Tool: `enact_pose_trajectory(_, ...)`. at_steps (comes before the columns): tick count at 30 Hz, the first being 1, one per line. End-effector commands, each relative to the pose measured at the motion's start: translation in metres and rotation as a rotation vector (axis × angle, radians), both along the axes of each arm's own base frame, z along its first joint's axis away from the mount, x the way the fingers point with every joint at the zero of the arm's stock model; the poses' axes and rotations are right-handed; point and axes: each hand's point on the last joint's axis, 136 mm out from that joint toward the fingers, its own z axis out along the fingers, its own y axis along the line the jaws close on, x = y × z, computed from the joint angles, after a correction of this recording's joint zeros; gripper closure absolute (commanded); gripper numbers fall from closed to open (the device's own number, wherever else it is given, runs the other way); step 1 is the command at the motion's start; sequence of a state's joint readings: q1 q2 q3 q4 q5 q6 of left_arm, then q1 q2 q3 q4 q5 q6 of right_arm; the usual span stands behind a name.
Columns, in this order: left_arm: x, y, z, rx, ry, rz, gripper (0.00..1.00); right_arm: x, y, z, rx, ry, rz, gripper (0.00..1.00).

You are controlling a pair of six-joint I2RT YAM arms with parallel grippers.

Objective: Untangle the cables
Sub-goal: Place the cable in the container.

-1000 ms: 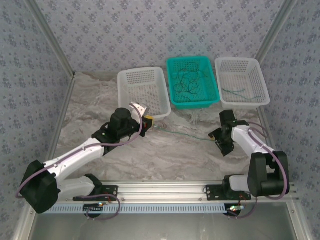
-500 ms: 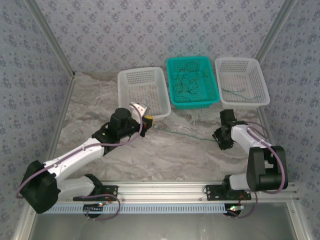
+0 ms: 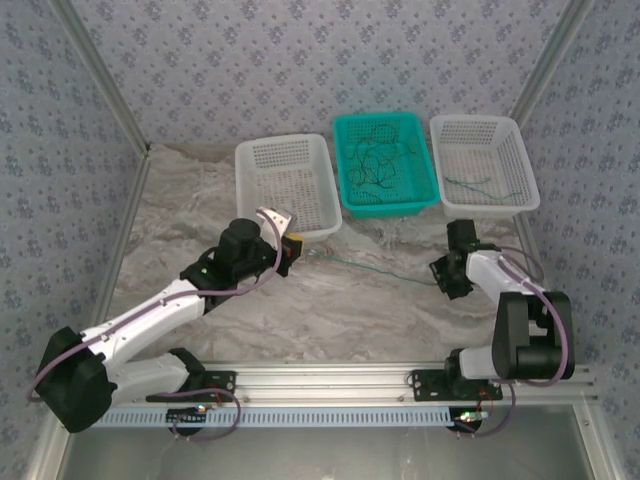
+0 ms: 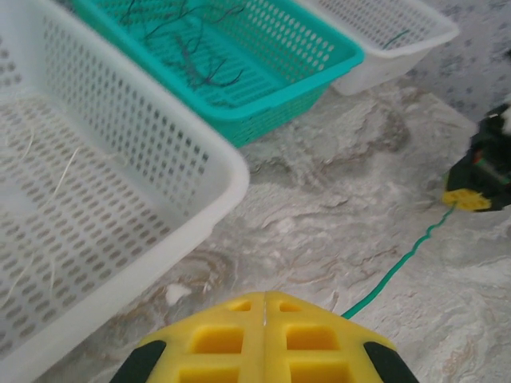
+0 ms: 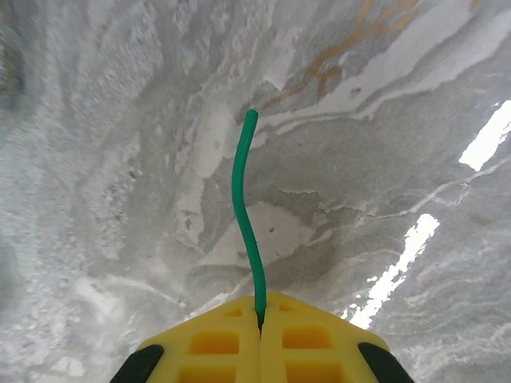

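Your right claw (image 5: pixel 259 307) is clamped shut on the green cable (image 5: pixel 243 207). The wire enters exactly at the seam btwn the yellow pads, and a short length pokes out beyond them over the desk (image 5: pixel 383 159). Gripping that near the end leaves little loose tail to snag.

Your left claw (image 4: pixel 264 307) is closed too, pads meeting. The same cable runs in under its tip from the right side, so it's prob. pinched there as well. Btwn the two claws the wire lies stretched almost straight just above the desk. With one strand held at both ends, well apart from the others, you can check it's free of knots.

Further out, the rest of the cables (image 3: pixel 372 160) sit tangled in the teal basket (image 3: pixel 392 208). There are whitish strands (image 4: pixel 64 171) in the left white basket (image 3: pixel 243 190) and a green wire (image 3: pixel 468 182) in the right white basket (image 3: pixel 490 208). That looks like sorting by colour, so this strand likely belongs on the right.
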State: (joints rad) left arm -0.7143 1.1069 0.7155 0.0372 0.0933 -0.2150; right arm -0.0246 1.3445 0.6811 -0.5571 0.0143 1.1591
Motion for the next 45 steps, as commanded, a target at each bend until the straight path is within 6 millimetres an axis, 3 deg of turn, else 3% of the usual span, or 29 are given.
enact_pose_trajectory(1,0.027,0.045,-0.007,0.045,0.034,0.243,1.0,-0.028,-0.034,0.004,-0.102,0.059,-0.105,1.0)
enact_pose_trajectory(4,0.031,0.049,-0.014,-0.02,0.088,0.247,1.0,-0.02,-0.037,0.022,-0.116,-0.014,-0.081,1.0)
enact_pose_trajectory(8,0.024,0.028,0.005,-0.127,0.044,0.132,1.0,0.008,-0.016,0.061,-0.088,-0.168,0.063,1.0)
enact_pose_trajectory(10,0.02,0.017,0.017,-0.157,0.005,0.07,0.97,0.028,0.001,0.091,-0.031,-0.304,0.156,1.0)
enact_pose_trajectory(13,0.01,0.004,0.029,-0.176,-0.046,-0.01,0.85,0.052,0.019,0.145,0.012,-0.516,0.257,1.0)
enact_pose_trajectory(18,0.0,-0.007,0.037,-0.179,-0.089,-0.064,0.64,0.067,0.018,0.24,-0.048,-0.719,0.315,1.0)
enact_pose_trajectory(24,-0.001,-0.003,0.043,-0.217,-0.13,-0.049,0.47,0.076,-0.01,0.33,-0.142,-0.879,0.232,1.0)
enact_pose_trajectory(31,-0.006,-0.002,0.047,-0.215,-0.139,-0.066,0.23,0.077,-0.065,0.419,-0.494,-1.012,0.074,1.0)
enact_pose_trajectory(36,-0.01,-0.005,0.048,-0.219,-0.145,-0.095,0.08,0.085,-0.095,0.461,-0.679,-1.073,-0.051,1.0)
enact_pose_trajectory(45,-0.021,-0.024,0.053,-0.214,-0.156,-0.205,0.05,0.125,-0.129,0.52,-1.005,-1.056,-0.117,1.0)
